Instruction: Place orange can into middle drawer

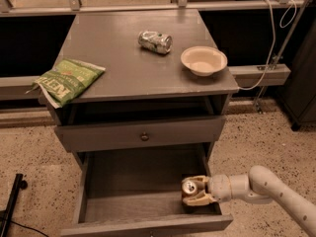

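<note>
The orange can stands upright inside the open middle drawer, at its right front corner, silver top facing up. My gripper reaches in from the right on a white arm, with its cream fingers around the can, one at the back and one at the front. The can's lower part is hidden by the fingers and the drawer's shadow, so I cannot tell if it rests on the floor.
On the cabinet top lie a dented silver-and-green can, a cream bowl and a green chip bag. The shallower drawer front with a round knob sits partly open just above the open drawer. A black stand leg is at lower left.
</note>
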You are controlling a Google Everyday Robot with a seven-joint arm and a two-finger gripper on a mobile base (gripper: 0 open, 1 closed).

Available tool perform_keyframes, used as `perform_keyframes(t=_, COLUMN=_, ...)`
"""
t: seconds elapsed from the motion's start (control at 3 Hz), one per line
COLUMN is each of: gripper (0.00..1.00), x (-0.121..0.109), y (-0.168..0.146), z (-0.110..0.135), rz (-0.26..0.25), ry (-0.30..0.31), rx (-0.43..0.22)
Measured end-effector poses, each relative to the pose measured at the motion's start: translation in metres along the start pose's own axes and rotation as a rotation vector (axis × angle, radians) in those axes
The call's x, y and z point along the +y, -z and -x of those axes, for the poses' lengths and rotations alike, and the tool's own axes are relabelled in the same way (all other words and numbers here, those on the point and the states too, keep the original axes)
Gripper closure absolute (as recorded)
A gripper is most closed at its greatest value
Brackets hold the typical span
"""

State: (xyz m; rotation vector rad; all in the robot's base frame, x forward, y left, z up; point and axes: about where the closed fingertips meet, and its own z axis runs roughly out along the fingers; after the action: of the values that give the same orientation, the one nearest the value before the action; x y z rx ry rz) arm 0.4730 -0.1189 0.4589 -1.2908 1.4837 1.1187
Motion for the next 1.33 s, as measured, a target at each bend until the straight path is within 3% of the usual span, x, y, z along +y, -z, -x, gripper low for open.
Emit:
perform_keyframes(t=0.67, gripper=0.11, x=0.0000, y=-0.0001, z=0.0000, rz=0.000, ry=0.000, rx=0.000)
perform_keyframes(t=1.0, gripper=0.00, x=0.0000, y=-0.0001, z=0.0000, rz=0.000, ry=0.000, rx=0.000)
perform_keyframes(t=1.33, gripper=0.00, x=0.0004, y=-0.0005, z=-0.0001, rz=-0.004, ry=0.003, rx=0.000)
